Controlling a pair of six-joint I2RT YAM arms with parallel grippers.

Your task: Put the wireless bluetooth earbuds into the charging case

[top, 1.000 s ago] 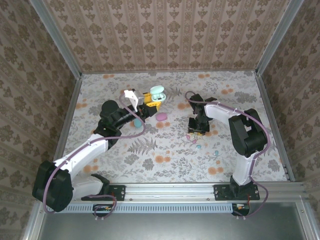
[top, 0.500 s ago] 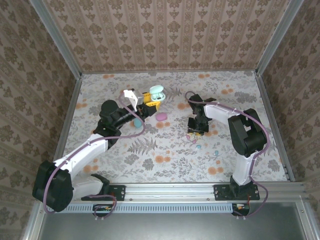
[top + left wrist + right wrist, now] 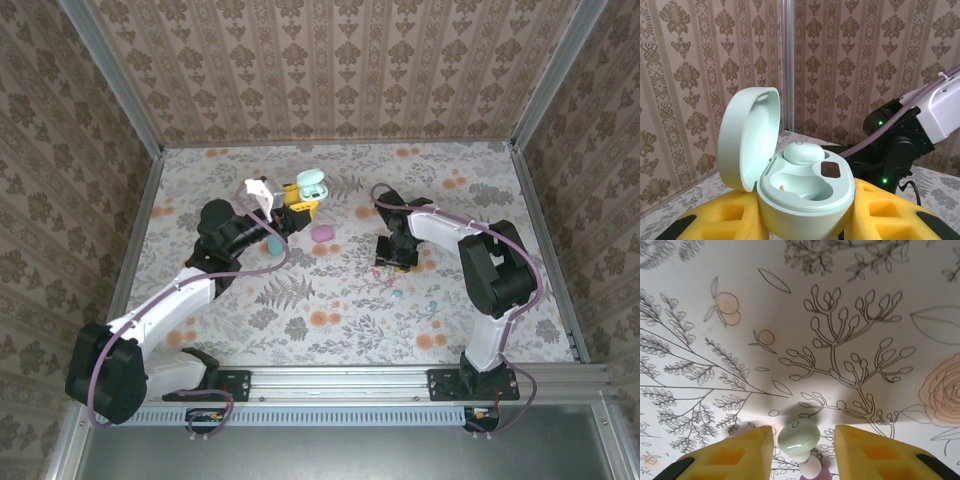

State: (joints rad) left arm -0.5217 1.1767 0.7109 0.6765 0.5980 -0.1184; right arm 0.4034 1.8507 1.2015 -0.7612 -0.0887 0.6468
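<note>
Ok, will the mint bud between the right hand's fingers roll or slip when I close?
Probably slippery: the mint bud looks glossy, with a highlight on its dome. Its rounded shape may let it roll on the flat table or squirt out. Foam-like fingers on the right hand should help.

Mint case (image 3: 805, 195) base cut off by the lower edge, pinkish bud (image 3: 811, 469) partly hidden behind mint bud (image 3: 799, 436) and cropped at bottom centre, scattered buds (image 3: 397, 294) right of centre too small to make out.

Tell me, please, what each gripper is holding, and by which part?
The left gripper holds the open mint charging case by its lower body. The right gripper holds nothing: a mint earbud sits between its open jaws, touching neither.
</note>
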